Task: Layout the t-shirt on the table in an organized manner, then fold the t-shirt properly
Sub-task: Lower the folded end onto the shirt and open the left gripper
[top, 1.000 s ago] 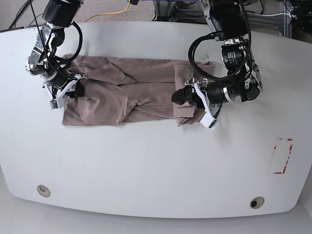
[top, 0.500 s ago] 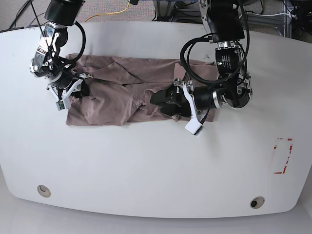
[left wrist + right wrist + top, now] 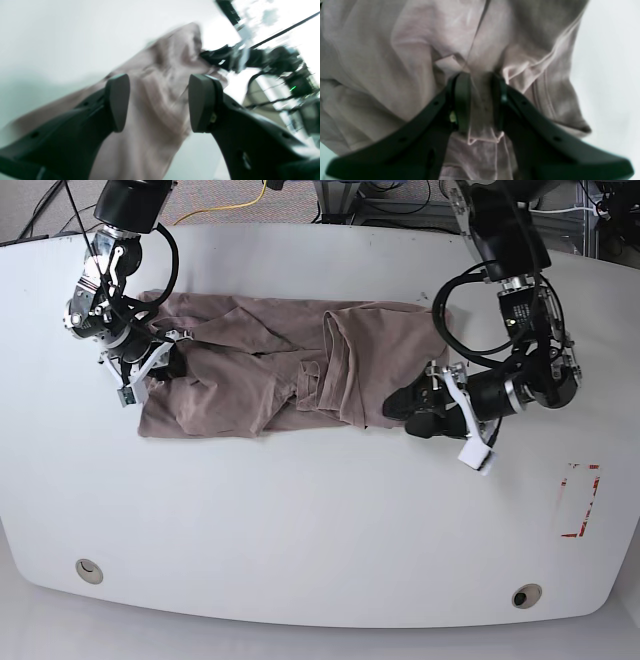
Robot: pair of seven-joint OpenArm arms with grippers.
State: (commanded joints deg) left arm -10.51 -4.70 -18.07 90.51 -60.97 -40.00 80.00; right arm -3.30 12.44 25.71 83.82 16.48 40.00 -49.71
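Beyond the far edge of the white worktop (image 3: 300, 510) lay a speckled grey floor (image 3: 215, 195). A yellow cable (image 3: 235, 208) snaked across it, and black cables (image 3: 40, 202) trailed at the far left corner. Metal frame legs (image 3: 350, 200) stood behind the middle, with more framing (image 3: 575, 215) at the far right. Light fell softly on the matte top.

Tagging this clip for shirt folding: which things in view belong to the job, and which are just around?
Job: t-shirt; table; right claw, pinching fabric; left claw, open.
Around: red mark; two holes; yellow cable.
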